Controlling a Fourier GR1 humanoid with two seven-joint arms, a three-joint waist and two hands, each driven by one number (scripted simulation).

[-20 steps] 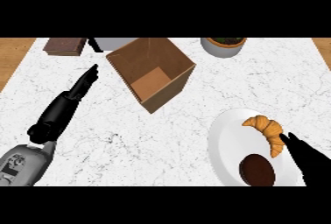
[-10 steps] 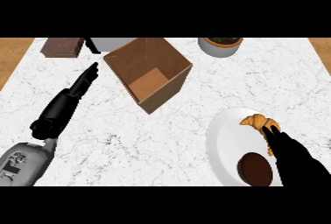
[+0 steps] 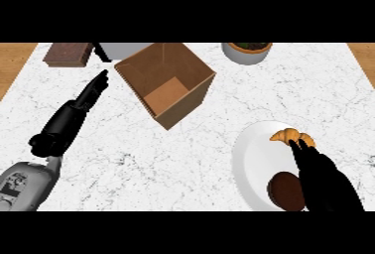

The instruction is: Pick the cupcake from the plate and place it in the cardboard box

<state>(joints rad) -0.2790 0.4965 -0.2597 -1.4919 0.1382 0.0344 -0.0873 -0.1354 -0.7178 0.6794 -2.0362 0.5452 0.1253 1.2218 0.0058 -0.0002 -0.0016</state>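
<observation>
White marbled table (image 3: 183,163) seen from above, with wood flooring at both sides. An open cardboard box (image 3: 167,83) sits near the far middle. Right of and nearer than the box is a white plate (image 3: 253,158) holding a dark brown cupcake (image 3: 284,191) at its near edge and a croissant (image 3: 291,135) at its far edge. The right hand (image 3: 319,171) lies over the plate just right of the cupcake, fingers straight, tips at the croissant. Left of the box, the left hand (image 3: 86,96) rests with fingers straight.

White plate (image 3: 253,158), dark-brown cupcake (image 3: 284,191), brown cardboard box (image 3: 165,82).
</observation>
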